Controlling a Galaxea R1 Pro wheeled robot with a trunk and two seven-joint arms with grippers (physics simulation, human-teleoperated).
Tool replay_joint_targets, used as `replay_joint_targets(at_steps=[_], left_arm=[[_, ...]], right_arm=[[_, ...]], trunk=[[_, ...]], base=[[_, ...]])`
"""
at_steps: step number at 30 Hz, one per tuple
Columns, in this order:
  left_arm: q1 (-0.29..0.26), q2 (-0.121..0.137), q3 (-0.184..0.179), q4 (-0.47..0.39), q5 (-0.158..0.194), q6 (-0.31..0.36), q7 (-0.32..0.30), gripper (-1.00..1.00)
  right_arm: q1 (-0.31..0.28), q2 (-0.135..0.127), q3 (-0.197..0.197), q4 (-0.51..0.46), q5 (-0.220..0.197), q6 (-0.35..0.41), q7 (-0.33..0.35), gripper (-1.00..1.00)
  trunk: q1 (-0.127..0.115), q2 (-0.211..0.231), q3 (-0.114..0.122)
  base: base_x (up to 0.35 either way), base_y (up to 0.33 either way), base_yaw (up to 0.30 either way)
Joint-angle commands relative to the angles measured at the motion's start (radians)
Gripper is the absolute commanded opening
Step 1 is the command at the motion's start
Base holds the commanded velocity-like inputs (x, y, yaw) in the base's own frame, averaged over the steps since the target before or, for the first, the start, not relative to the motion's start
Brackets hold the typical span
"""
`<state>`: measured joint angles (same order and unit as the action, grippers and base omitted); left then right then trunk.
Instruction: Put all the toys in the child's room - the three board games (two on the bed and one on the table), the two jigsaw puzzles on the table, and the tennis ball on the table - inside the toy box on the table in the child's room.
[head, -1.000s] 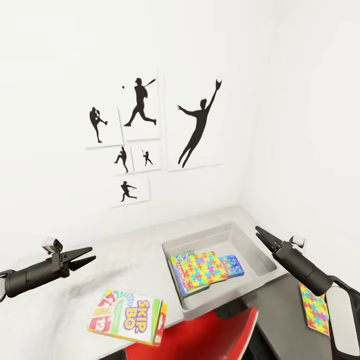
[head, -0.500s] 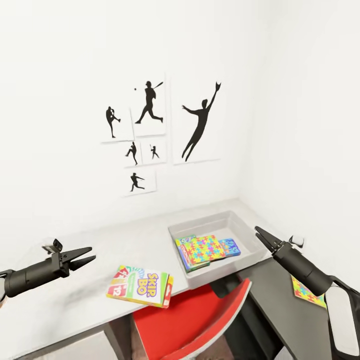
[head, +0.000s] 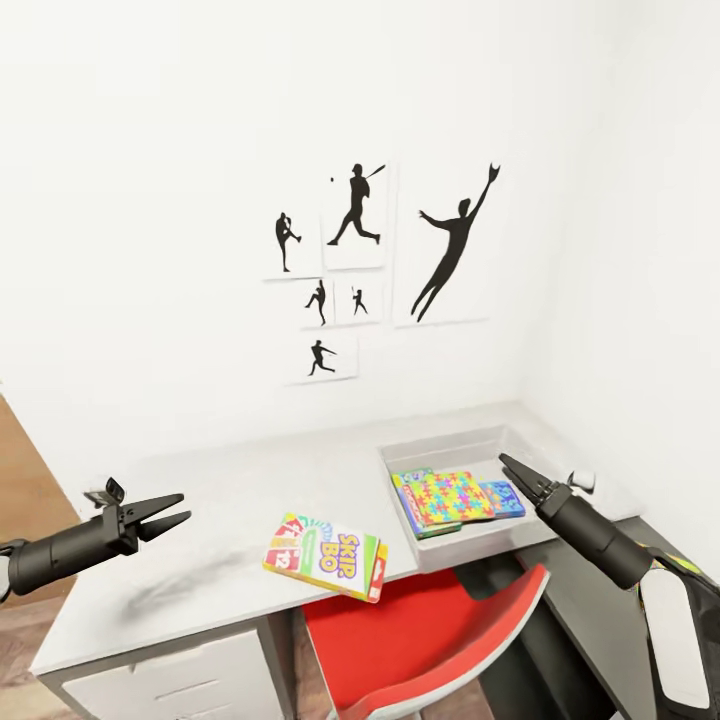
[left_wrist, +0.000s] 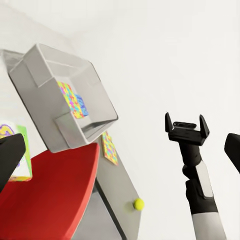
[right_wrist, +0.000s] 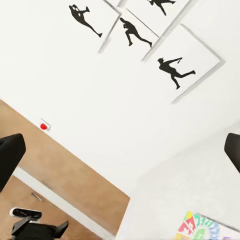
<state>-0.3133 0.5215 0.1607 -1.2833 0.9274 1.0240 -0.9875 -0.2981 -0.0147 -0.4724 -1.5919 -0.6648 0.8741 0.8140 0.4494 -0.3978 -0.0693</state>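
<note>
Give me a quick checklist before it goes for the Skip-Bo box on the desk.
1. Left hand empty and open: ok.
2. Right hand empty and open: ok.
3. Skip-Bo box in the open, nothing on it: ok, though it overhangs the table front edge.
4. Toy box has room: ok, far part bare.
5. Jigsaw puzzle and tennis ball still outside it on the dark cabinet: not ok.
6. Red chair clear of the approach: cannot tell.
</note>
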Motion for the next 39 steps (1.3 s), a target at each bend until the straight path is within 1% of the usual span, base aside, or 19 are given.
replay_joint_targets(at_steps=[1,4,5,9,12,14,15,16,17,18,19,21,22,23,24,25,28,33,39], left_arm=[[-0.001,0.0,0.0,0.0,-0.002,0.004,-0.003,1.0],[-0.001,0.0,0.013,0.001,-0.002,0.004,-0.003,1.0],[-0.001,0.001,0.042,0.001,-0.003,0.004,-0.004,1.0],[-0.001,0.002,0.049,0.002,-0.004,0.004,-0.004,1.0],[0.0,0.002,0.05,0.002,-0.004,0.004,-0.003,1.0],[0.0,0.002,0.051,0.002,-0.004,0.004,-0.003,1.0],[0.0,0.003,0.051,0.002,-0.004,0.004,-0.003,1.0],[0.0,0.003,0.051,0.002,-0.004,0.004,-0.003,1.0],[0.0,0.003,0.051,0.002,-0.004,0.004,-0.003,1.0],[0.0,0.003,0.051,0.002,-0.004,0.004,-0.003,1.0],[0.0,0.003,0.051,0.002,-0.004,0.004,-0.003,1.0],[-0.001,0.003,0.051,0.002,-0.004,0.004,-0.003,1.0],[0.0,0.004,0.051,0.002,-0.004,0.004,-0.003,1.0],[0.0,0.005,0.051,0.002,-0.004,0.004,-0.003,1.0],[0.0,0.007,0.051,0.002,-0.004,0.004,-0.003,1.0],[0.0,0.01,0.051,0.002,-0.004,0.004,-0.003,1.0],[0.0,0.018,0.051,0.003,-0.003,0.004,-0.003,1.0],[0.0,0.022,0.052,0.011,-0.003,0.004,-0.003,1.0],[0.0,0.024,0.052,0.014,-0.002,0.004,-0.003,1.0]], right_arm=[[-0.001,0.0,0.003,0.0,0.0,0.005,0.002,1.0],[-0.001,-0.001,0.029,0.0,0.0,0.004,0.0,1.0],[-0.001,0.0,0.042,0.0,0.001,0.003,-0.001,1.0],[-0.001,0.001,0.048,0.0,0.001,0.003,-0.017,1.0],[-0.001,0.0,0.09,0.0,0.001,0.003,-0.034,1.0],[-0.001,0.0,0.149,0.0,0.001,0.003,-0.073,1.0],[-0.001,0.0,0.163,0.0,0.002,0.004,-0.091,1.0],[-0.001,0.0,0.191,0.0,0.003,0.004,-0.137,1.0],[-0.001,0.0,0.205,0.0,0.003,0.005,-0.164,1.0],[-0.001,0.0,0.233,0.0,0.003,0.008,-0.224,1.0],[0.0,0.0,0.248,0.0,0.003,0.009,-0.255,1.0],[0.0,0.001,0.309,0.0,0.003,0.014,-0.364,1.0],[-0.001,0.001,0.34,0.0,0.003,0.016,-0.401,1.0],[-0.003,0.002,0.371,0.0,0.003,0.018,-0.428,1.0],[-0.004,0.002,0.385,0.0,0.003,0.018,-0.437,1.0],[-0.006,0.002,0.411,0.0,0.003,0.019,-0.451,1.0],[-0.009,0.002,0.454,0.0,0.003,0.02,-0.47,1.0],[-0.013,0.002,0.476,0.0,0.002,0.024,-0.499,1.0],[-0.012,0.0,0.481,0.0,0.003,0.036,-0.557,1.0]], trunk=[[0.001,-0.002,-0.002],[0.001,-0.002,-0.002],[0.001,-0.002,-0.002],[0.001,-0.002,-0.002],[0.001,-0.002,-0.002],[0.001,-0.002,-0.002],[0.001,-0.002,-0.002],[0.001,-0.002,-0.002],[0.001,-0.002,-0.002],[0.001,-0.002,-0.002],[0.001,-0.002,-0.002],[0.001,-0.002,-0.002],[0.001,-0.002,-0.002],[0.001,-0.002,-0.002],[0.001,-0.002,-0.002],[0.001,-0.002,-0.002],[0.001,-0.002,-0.002],[0.001,-0.002,-0.002],[0.001,-0.002,-0.002]], base=[[-0.001,0.147,0.12],[0.0,0.069,0.053],[0.0,0.007,0.005],[0.0,0.003,0.002],[0.0,0.0,0.0],[0.0,0.0,0.0],[0.0,0.0,0.0],[0.0,0.0,0.0],[0.0,0.0,0.0],[0.0,0.0,0.0],[0.0,0.0,0.0],[0.0,0.004,0.0],[0.0,0.06,0.0],[0.0,0.135,0.0],[0.0,0.166,0.0],[0.0,0.21,0.0],[0.0,0.246,0.0],[0.0,0.278,0.0],[0.0,0.177,0.0]])
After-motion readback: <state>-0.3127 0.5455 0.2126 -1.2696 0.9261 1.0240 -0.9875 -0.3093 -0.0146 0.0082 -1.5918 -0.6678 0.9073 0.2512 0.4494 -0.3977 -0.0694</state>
